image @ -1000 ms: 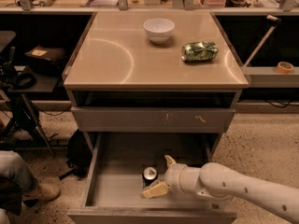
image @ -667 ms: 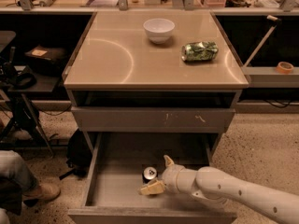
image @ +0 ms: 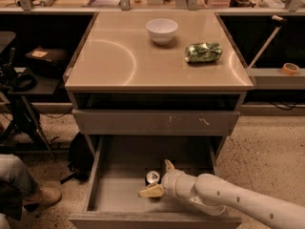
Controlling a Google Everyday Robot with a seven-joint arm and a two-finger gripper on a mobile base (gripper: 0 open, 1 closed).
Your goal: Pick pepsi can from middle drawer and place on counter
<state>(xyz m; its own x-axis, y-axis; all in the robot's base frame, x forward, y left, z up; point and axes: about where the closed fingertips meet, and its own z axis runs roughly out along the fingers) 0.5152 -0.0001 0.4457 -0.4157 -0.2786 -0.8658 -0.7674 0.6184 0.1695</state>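
The gripper has been eased slightly further left inside the open drawer, so its spread fingers are now set either side of the can. Closing is judged next, then lifting to the table.

**Hidden and cropped: drawer area**

Pincer low inside open middle drawer, fingers spread either side of pepsi can; contact with can not discernible. Little beyond can's silver lid seen, logo unreadable. Right part of drawer floor covered by white arm, itself cropped at lower right corner. Drawer front clipped by bottom edge. Seated person's leg cut off at left. Clutter along top edge too blurred to name.
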